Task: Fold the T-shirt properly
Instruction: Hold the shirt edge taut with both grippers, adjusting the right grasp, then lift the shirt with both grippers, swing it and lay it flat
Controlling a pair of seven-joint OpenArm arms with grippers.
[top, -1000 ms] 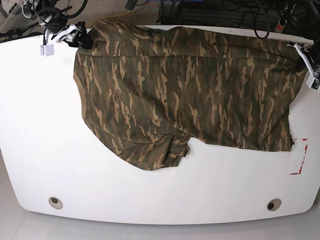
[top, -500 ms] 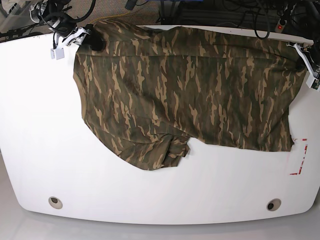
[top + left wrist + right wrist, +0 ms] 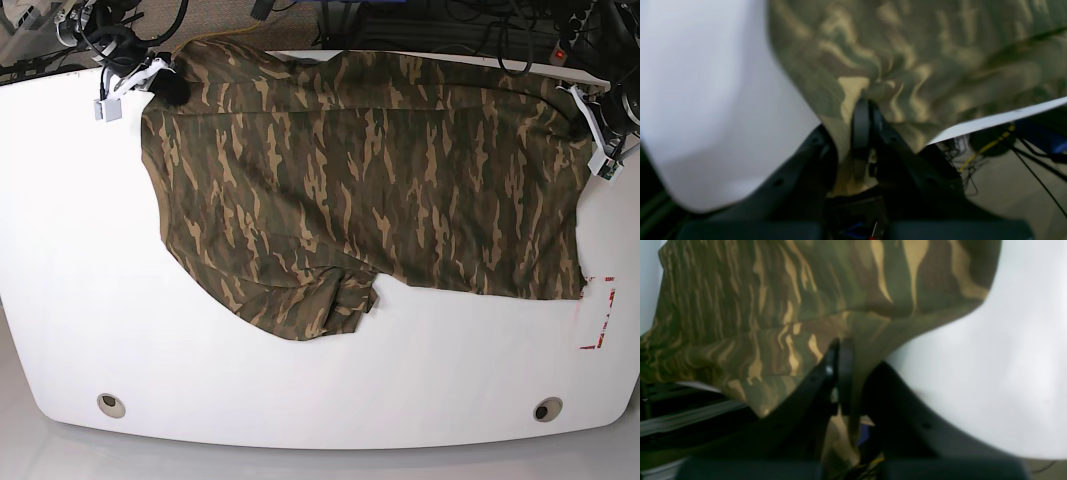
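The table [image 3: 80, 250] is the largest thing before me, white, and it carries the T-shirt [image 3: 380, 180], which lies spread over its far half between my two tools. The cloth reaches from my right tool [image 3: 165, 85] at one far corner across to my left tool [image 3: 590, 115] at the other, with a bunched fold sagging toward the near edge.

My right tool [image 3: 840, 350] is pressed together on the T-shirt's [image 3: 773, 306] edge; cloth runs down between its black fingers [image 3: 845, 373], and bare table [image 3: 1007, 373] lies just beside it.

My left tool [image 3: 867, 110] likewise pinches the T-shirt [image 3: 923, 50], a fold of it caught between the fingers [image 3: 860, 126], the table's [image 3: 706, 100] edge just beside.
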